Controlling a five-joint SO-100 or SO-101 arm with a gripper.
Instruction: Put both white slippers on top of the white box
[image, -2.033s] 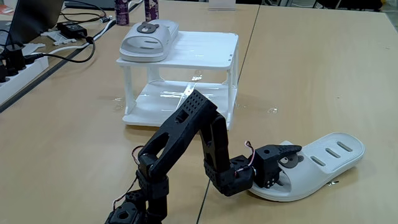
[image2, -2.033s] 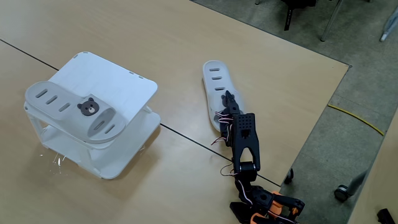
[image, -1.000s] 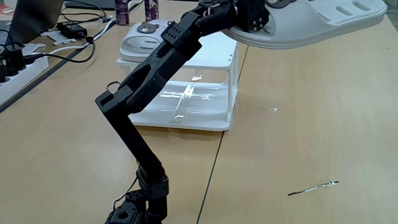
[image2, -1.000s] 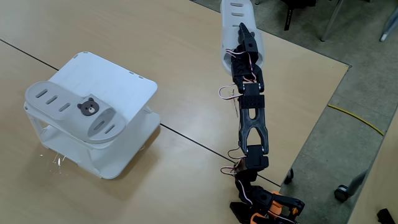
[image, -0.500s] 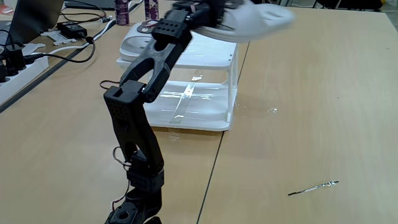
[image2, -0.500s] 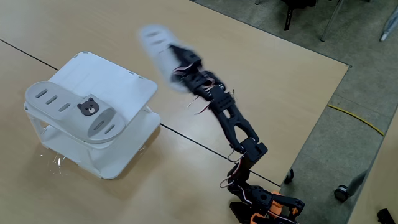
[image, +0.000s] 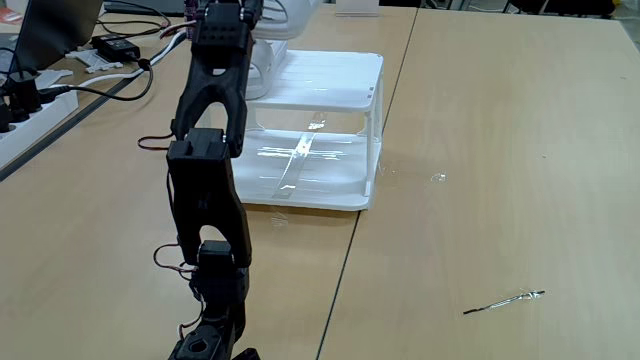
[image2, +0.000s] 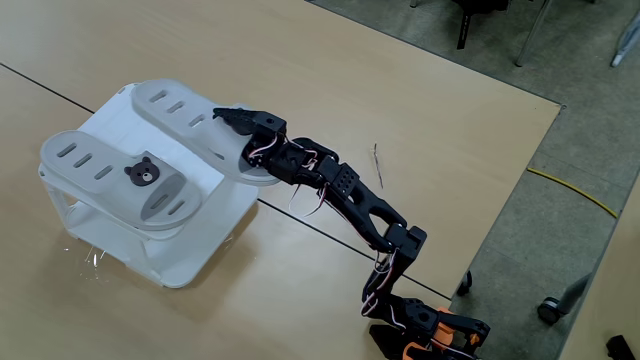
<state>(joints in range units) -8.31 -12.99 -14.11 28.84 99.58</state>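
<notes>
The white box (image2: 100, 125) stands at the left of a fixed view, and its flat top (image: 330, 75) also shows from the front. One white slipper (image2: 110, 172) with a brown bear badge lies on the box's near-left part; the arm (image: 205, 190) partly covers it (image: 265, 58). My gripper (image2: 228, 118) is shut on the second white slipper (image2: 180, 112), which lies flat over the box's far side, beside the first. From these views I cannot tell whether it rests on the top or hovers just above. Its toe end (image: 290, 10) pokes in at the upper edge.
Cables, a black adapter (image: 118, 46) and a power strip (image: 25, 105) crowd the table's left side, with bottles (image: 196, 18) behind the box. A thin dark stick (image: 503, 298) lies on the bare wood at the right. The table's edge (image2: 520, 185) drops to the floor.
The arm has swung left with the second slipper, up from the open table to above the box's top, beside the first slipper.
</notes>
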